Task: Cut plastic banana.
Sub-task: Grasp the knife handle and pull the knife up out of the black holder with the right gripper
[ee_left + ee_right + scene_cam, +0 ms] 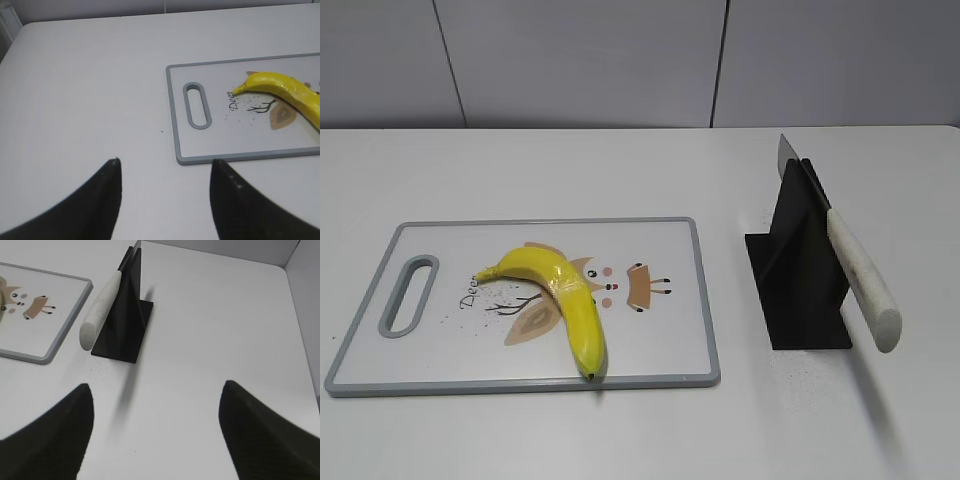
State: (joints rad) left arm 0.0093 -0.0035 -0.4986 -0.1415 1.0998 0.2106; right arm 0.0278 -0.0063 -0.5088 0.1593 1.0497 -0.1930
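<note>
We see a wide white table [620,440] that carries everything. On its left part lies the cutting board [650,360], white with a grey rim, a slot handle at its left end and a cartoon animal print in the middle. To the right of the board, well apart from it, stands a black knife stand [800,290]. A knife [860,275] rests in this stand at a slant, with its pale speckled handle pointing down toward the camera and the tip of the blade sticking out above the stand.

The plastic banana [570,295] lies on the cutting board, about in the middle. It is curved, its greenish stem points to the slot handle and its dark tip lies just at the near rim of the board. A faint seam crosses it about the middle.

In the left wrist view, the left gripper [165,172] hangs above the bare table, near the handle end of the board, with its two black fingers spread apart and nothing between them. In the right wrist view, the right gripper [156,397] is also spread wide and empty, over the table on the near side of the knife stand. We do not see either gripper in the exterior view.
</note>
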